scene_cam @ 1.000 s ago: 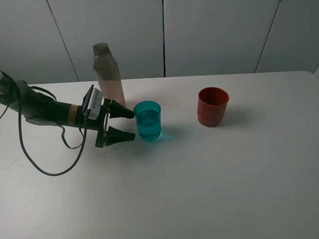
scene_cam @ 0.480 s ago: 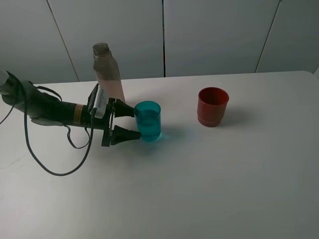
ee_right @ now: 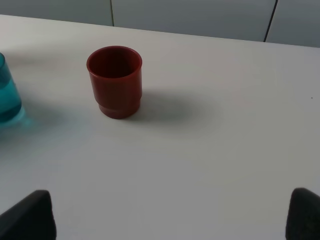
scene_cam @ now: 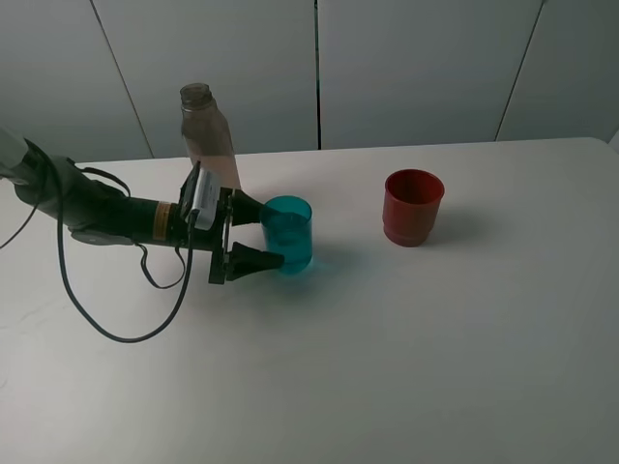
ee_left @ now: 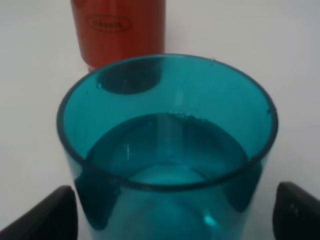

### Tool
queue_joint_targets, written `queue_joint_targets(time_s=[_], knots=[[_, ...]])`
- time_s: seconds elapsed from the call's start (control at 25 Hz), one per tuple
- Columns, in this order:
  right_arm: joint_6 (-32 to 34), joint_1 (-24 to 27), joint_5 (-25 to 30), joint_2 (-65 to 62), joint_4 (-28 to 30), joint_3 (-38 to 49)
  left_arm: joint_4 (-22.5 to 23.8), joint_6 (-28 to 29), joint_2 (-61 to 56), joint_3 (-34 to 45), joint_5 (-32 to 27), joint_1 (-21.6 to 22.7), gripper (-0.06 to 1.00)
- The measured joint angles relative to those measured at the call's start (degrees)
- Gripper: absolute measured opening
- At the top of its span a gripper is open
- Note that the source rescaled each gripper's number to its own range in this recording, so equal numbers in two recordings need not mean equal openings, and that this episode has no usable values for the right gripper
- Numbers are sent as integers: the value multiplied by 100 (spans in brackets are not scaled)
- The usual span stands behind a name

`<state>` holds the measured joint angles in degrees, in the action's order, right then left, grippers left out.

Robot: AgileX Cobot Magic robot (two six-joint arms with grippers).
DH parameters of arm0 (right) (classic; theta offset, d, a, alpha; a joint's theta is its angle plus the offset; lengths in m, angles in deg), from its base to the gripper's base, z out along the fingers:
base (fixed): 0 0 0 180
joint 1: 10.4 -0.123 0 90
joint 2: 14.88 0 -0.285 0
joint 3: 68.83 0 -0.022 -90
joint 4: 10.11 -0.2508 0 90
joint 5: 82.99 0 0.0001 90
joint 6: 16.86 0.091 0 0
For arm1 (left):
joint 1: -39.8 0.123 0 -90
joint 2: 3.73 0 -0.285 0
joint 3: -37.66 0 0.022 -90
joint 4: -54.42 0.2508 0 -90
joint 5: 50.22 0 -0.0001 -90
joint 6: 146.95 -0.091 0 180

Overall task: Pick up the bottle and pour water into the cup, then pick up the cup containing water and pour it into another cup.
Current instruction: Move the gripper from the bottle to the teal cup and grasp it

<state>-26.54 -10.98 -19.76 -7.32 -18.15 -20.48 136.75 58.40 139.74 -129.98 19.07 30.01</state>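
Note:
The teal cup (scene_cam: 288, 235) stands left of the table's middle, about half full of water. My left gripper (scene_cam: 267, 234) is open, level with the cup, one finger on each side of its left half. In the left wrist view the cup (ee_left: 167, 150) fills the frame and the dark fingertips (ee_left: 45, 215) stand clear of its wall, not touching. The tall smoky bottle (scene_cam: 209, 140) stands upright just behind the gripper. The red cup (scene_cam: 413, 207) stands upright to the right, and looks empty in the right wrist view (ee_right: 115, 81). My right gripper (ee_right: 165, 215) is open, well short of the red cup.
The white table (scene_cam: 406, 367) reaches to a grey panelled wall behind. The left arm's black cable (scene_cam: 116, 329) loops over the table at the left. The red cup (ee_left: 118, 30) shows straight beyond the teal cup in the left wrist view.
My left gripper has moved right, from just short of the teal cup to straddling it. It has stayed open. The cups and bottle have not moved.

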Motion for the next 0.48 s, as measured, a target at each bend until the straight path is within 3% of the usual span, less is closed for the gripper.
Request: queue_joint_targets(time_s=[0.48], knots=[[0, 0, 0, 0, 0, 0, -388, -23, 0, 0, -48, -205, 100]])
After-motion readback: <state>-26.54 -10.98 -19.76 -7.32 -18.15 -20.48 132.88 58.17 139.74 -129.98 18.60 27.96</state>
